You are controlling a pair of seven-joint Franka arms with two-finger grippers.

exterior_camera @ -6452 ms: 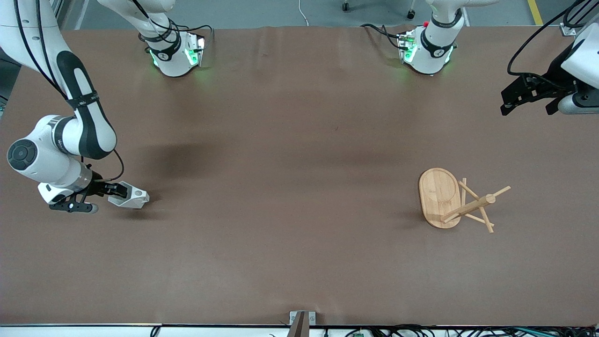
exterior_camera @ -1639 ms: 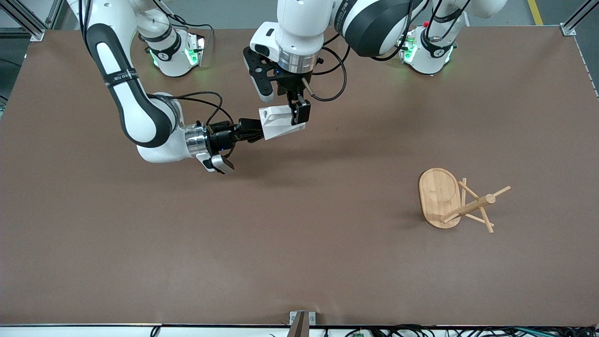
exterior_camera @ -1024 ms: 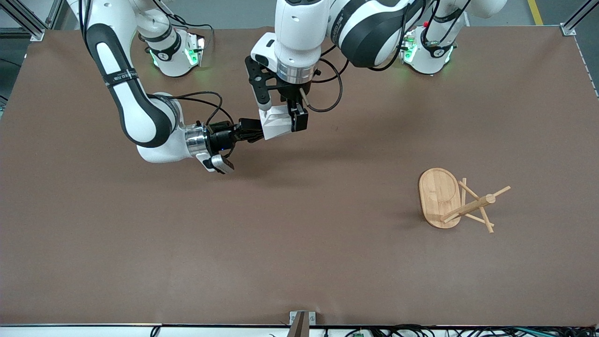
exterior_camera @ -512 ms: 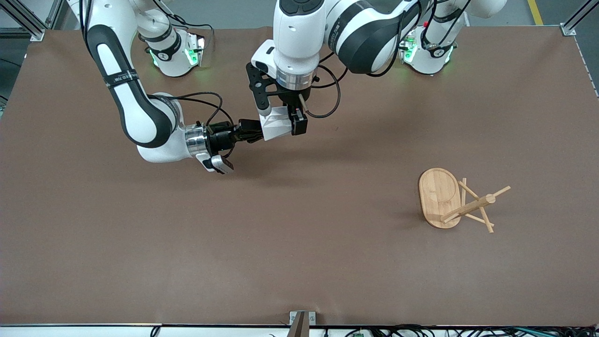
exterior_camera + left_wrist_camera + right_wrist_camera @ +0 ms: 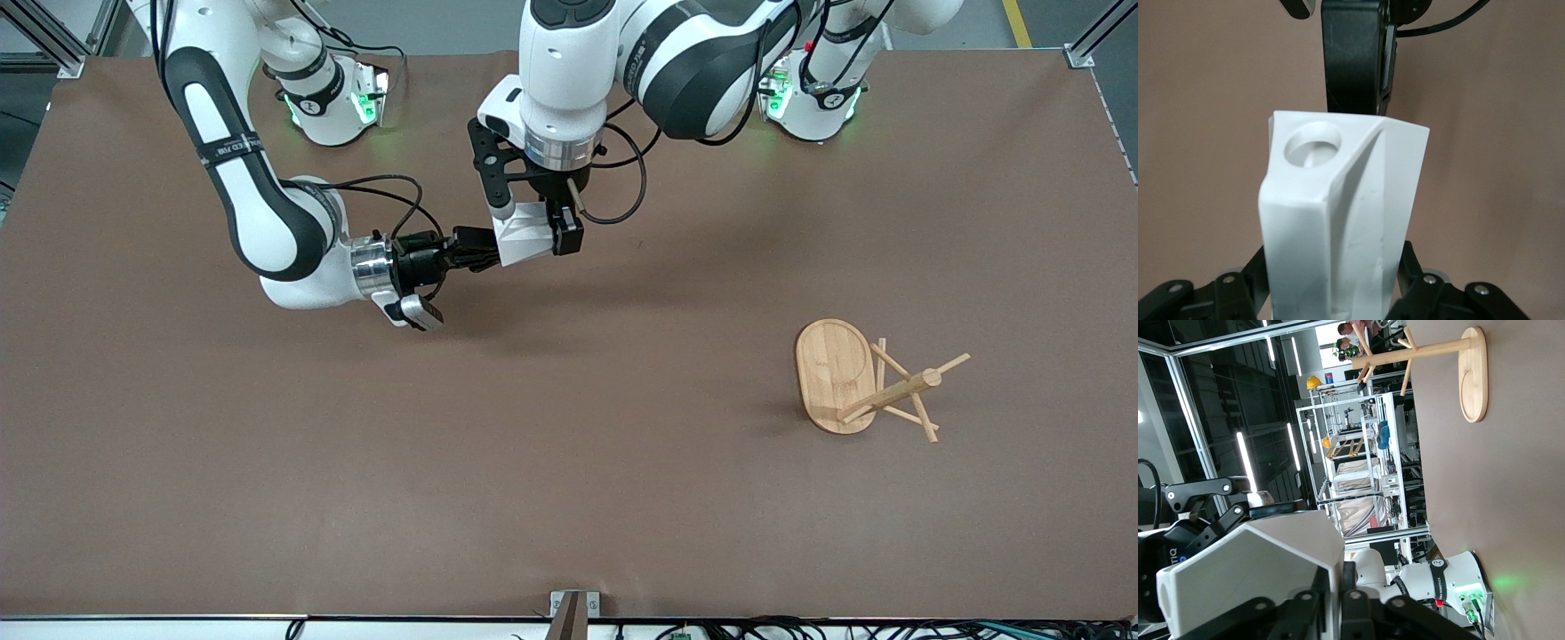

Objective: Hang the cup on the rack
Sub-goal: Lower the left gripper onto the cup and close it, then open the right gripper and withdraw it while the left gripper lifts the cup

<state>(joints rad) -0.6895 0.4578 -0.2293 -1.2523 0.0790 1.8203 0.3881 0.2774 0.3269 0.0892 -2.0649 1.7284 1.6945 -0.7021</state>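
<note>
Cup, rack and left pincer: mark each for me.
cup (image 5: 524, 242): front view, faceted white side.
rack (image 5: 833, 369): front view, oval base.
left pincer (image 5: 533, 233): front view, between fingertips, on the cup.

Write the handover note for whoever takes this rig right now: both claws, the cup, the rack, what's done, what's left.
Left claw: shut on the cup, reaching down from above.
Right claw: at the cup's end, fingers on it; grip state unclear.
Cup: in the air over the table's middle, mid-handover between arms.
Rack: upright toward the left arm's end of the table, pegs bare.
Done: cup lifted and presented to the left arm.
Left: right claw lets go fully, left arm carries the cup and hangs it on a peg.
</note>
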